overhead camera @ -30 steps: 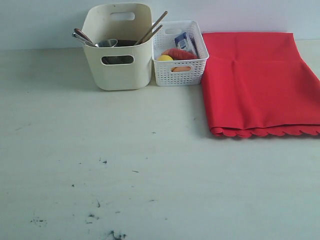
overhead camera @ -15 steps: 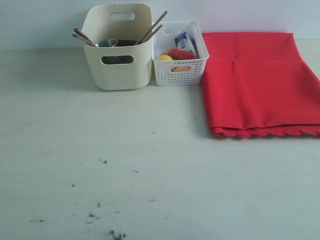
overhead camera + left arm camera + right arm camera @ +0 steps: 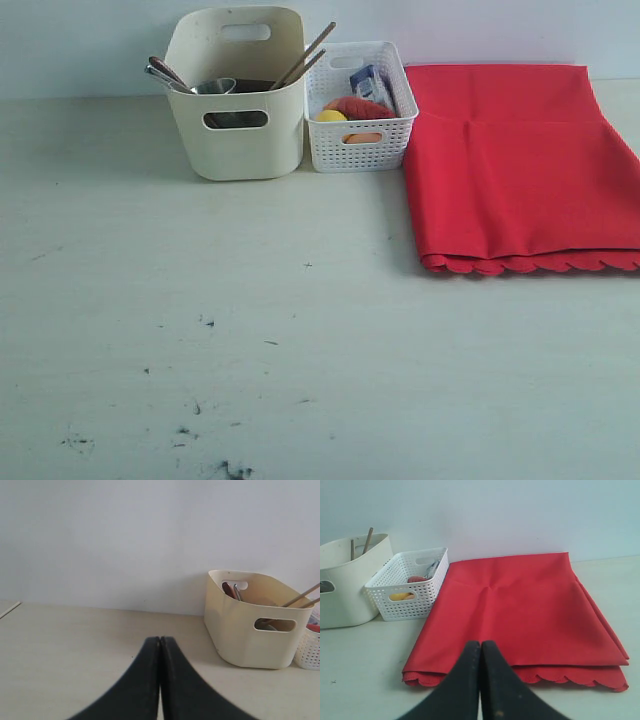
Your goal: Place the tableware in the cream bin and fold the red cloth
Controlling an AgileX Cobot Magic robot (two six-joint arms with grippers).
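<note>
The tableware [image 3: 215,87] is placed in the bin [image 3: 240,150], the cloth [image 3: 520,170] is folded, left gripper [image 3: 160,647] and right gripper [image 3: 480,650] are pressed together empty, so no further move is judged needed.

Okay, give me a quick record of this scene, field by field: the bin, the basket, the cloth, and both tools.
bin: cream, upright, left of the basket; chopsticks and a cup show inside
basket: white, perforated, right beside the bin; holds a lemon and a carton
cloth: red, folded flat, right of the basket, scalloped edge at the front
left tool: shut, empty, pointing toward the bin
right tool: shut, empty, facing the cloth
</note>
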